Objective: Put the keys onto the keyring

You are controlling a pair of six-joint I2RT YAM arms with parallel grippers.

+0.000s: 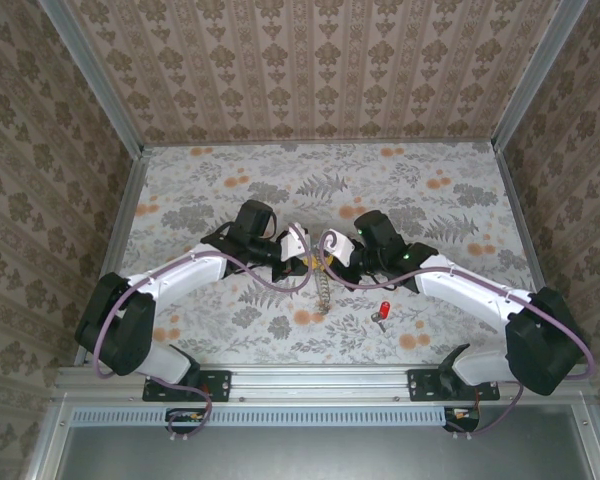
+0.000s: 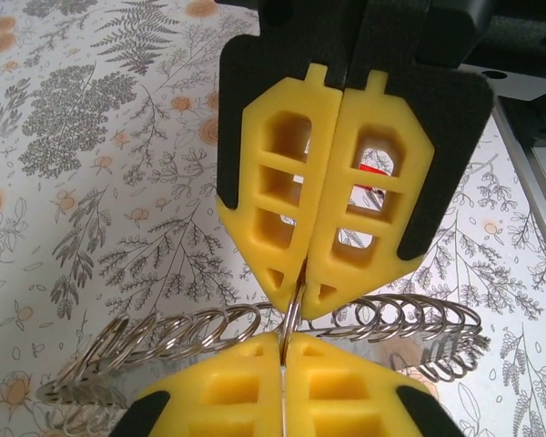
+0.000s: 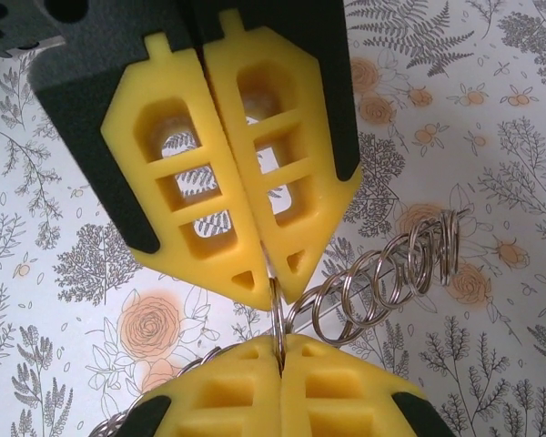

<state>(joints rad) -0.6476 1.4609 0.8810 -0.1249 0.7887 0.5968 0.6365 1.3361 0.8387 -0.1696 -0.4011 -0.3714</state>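
Over floral bench (image 1: 460, 200), left pincer (image 2: 283, 350) and right pincer (image 3: 280, 350) both clamp one ring of the seemingly light, floppy keyring (image 2: 200, 330).

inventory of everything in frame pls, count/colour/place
keyring: 1, silvery chain of linked rings, mid-table, held up between both grippers, loose end hanging toward the near edge
red-headed key: 1, red head with metal blade, flat on the table to the right of the chain, untouched
table: 1, pale floral print, grey leaves and orange blooms
walls: 3, beige patterned panels, left, far and right sides
rail: 1, bare aluminium, along the near edge
left arm: 1, black and white, purple cable
right arm: 1, same colours
left gripper: yellow pads, jaws shut on a ring
right gripper: yellow pads, jaws shut on the same ring
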